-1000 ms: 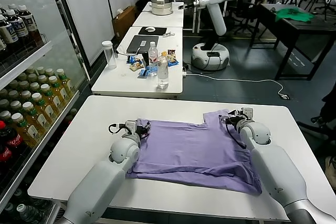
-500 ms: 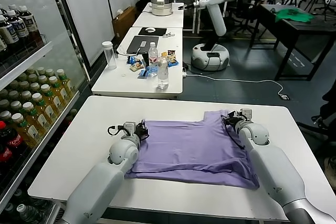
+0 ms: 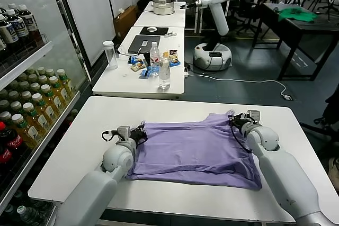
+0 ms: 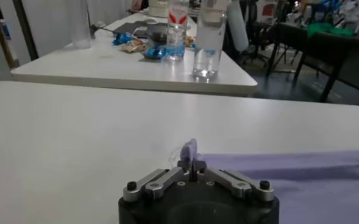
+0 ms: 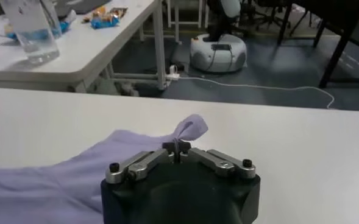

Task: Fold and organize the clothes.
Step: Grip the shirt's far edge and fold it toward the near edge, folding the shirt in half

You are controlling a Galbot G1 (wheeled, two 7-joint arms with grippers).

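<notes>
The lavender T-shirt lies spread and folded over on the white table. My left gripper is shut on the shirt's far left corner, low over the table; the pinched tip of fabric shows between its jaws in the left wrist view, gripper. My right gripper is shut on the shirt's far right corner; a small lavender flap sticks out past its jaws in the right wrist view, gripper. The cloth stretches between the two grippers. No prints show.
A second white table stands beyond, with water bottles, snacks and a laptop. A drinks fridge is at the left. Another robot and a dark table with a green cloth stand at the back.
Both grippers have moved outward and a little back, pulling the shirt's far edge taut and straighter. The cloth near the right gripper is drawn up toward its jaws.
</notes>
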